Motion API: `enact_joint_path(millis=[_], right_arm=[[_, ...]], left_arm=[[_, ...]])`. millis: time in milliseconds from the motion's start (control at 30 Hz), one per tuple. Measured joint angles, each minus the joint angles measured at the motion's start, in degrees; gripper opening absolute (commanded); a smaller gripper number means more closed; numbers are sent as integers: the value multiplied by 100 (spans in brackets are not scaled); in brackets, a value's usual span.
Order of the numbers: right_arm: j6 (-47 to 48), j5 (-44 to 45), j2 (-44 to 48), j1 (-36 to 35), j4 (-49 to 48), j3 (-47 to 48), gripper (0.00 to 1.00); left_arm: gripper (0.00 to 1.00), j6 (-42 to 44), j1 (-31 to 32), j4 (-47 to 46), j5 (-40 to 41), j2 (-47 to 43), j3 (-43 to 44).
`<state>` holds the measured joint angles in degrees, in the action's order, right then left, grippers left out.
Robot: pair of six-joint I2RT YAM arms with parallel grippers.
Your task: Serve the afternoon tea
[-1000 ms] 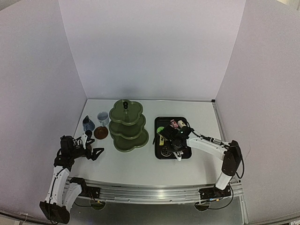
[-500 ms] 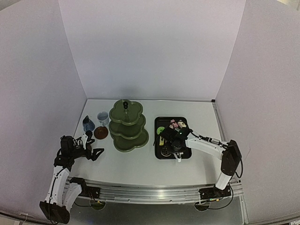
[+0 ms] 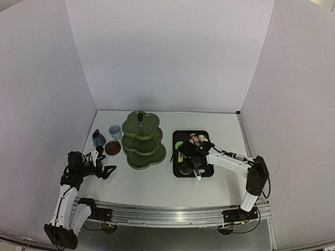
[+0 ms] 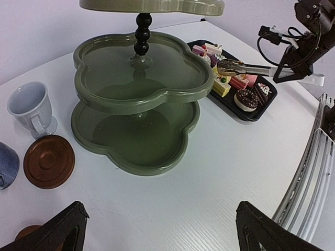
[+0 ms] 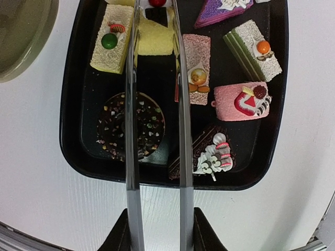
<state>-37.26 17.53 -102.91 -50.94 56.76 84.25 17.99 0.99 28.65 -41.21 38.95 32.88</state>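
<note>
Step in hand: a cake is being picked from the black tray (image 5: 70,141) - the tiers of the olive-green stand (image 4: 157,102) are seen bare, so serving is judged barely begun.
Right claw (image 5: 159,230): clenched on the tongs (image 5: 180,130), whose blades are stretched over the chocolate ring (image 5: 131,125) toward the yellow cake (image 5: 154,42). The tips are cut off at the frame edge, so a pinch cannot be confirmed.
Left claw (image 4: 159,219): released, nothing held, low over the table (image 4: 209,172) near the stand.
Cakes: all are lying in the tray, right of the stand.
Cups: the pale cup (image 4: 31,107) and the dark-blue cup (image 4: 6,164) are set beside a brown saucer (image 4: 48,161), not on it.
Next move: one cake would need to be squeezed, lifted clear and carried left to a tier.
</note>
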Motion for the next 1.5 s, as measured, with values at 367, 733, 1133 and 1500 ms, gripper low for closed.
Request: enact_joint_path(millis=[367, 733, 1133, 1500], right_arm=[[797, -8, 508, 0, 644, 1723, 13], [1664, -606, 111, -30, 485, 2632, 12], [1438, -536, 126, -50, 81, 1539, 2], [1354, -835, 378, -48, -1197, -60, 2]], left_arm=[[100, -159, 0, -9, 141, -67, -50], [100, -294, 0, -70, 288, -199, -101], [100, -305, 0, -70, 386, -264, -152], [100, -301, 0, -71, 395, -257, -186]])
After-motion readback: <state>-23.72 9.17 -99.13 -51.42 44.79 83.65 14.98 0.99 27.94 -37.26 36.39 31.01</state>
